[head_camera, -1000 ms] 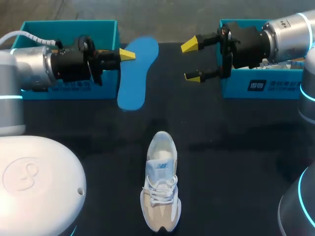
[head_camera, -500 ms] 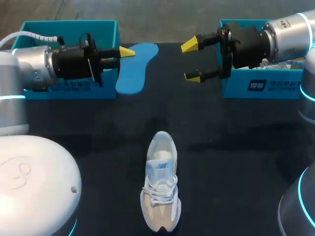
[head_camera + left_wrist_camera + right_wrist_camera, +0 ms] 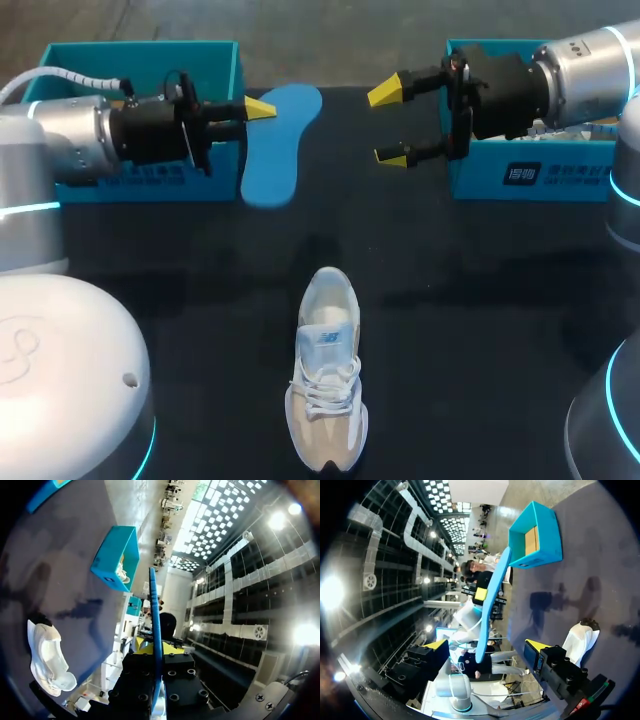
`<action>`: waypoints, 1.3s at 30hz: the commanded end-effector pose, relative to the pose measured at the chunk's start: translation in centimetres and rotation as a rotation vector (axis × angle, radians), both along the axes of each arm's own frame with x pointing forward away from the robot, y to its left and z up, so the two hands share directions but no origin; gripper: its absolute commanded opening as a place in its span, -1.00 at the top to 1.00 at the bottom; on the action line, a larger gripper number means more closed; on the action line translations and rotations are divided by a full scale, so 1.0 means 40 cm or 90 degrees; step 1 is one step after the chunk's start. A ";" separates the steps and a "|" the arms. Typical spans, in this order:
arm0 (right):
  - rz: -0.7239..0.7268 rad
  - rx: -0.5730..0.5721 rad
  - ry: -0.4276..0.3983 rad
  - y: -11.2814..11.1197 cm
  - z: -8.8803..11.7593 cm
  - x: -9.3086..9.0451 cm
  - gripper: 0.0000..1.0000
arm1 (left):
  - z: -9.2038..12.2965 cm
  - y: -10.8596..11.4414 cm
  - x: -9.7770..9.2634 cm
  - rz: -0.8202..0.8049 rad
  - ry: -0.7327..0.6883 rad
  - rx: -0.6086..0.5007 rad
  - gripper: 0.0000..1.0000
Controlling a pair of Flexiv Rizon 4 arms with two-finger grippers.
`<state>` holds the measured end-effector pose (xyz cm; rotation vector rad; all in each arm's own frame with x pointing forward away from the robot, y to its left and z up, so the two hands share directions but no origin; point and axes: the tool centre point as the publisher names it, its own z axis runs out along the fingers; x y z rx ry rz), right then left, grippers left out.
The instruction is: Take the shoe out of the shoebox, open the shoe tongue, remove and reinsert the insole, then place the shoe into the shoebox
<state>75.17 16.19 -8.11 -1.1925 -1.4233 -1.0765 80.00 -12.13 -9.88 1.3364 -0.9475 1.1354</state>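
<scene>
A white and beige shoe (image 3: 327,400) lies on the dark table near the front middle, also in the left wrist view (image 3: 47,662) and the right wrist view (image 3: 580,637). The blue insole (image 3: 275,150) hangs above the table beside the left shoebox (image 3: 140,60), with my left gripper (image 3: 258,108) shut on its upper end. In the left wrist view the insole (image 3: 155,630) shows edge-on between the fingers of that gripper (image 3: 156,650). My right gripper (image 3: 390,125) stands open and empty facing it, in front of the right shoebox (image 3: 520,175). The insole (image 3: 492,605) is ahead of the right gripper (image 3: 485,647).
Two teal boxes stand at the back corners; the left one (image 3: 537,535) shows a brown bottom inside, the right one (image 3: 117,557) holds something pale. Dark table surface lies between the boxes and the shoe.
The insole has swung in the left gripper's grip, first tilting up to look shorter, then dropping back a little. The left arm has shifted slightly. The right arm and shoe have not moved.
</scene>
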 end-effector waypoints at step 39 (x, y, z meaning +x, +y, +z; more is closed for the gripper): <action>0.027 -0.399 0.092 0.093 0.187 -0.027 -1.00 | 0.008 0.002 0.001 -0.002 0.001 0.005 1.00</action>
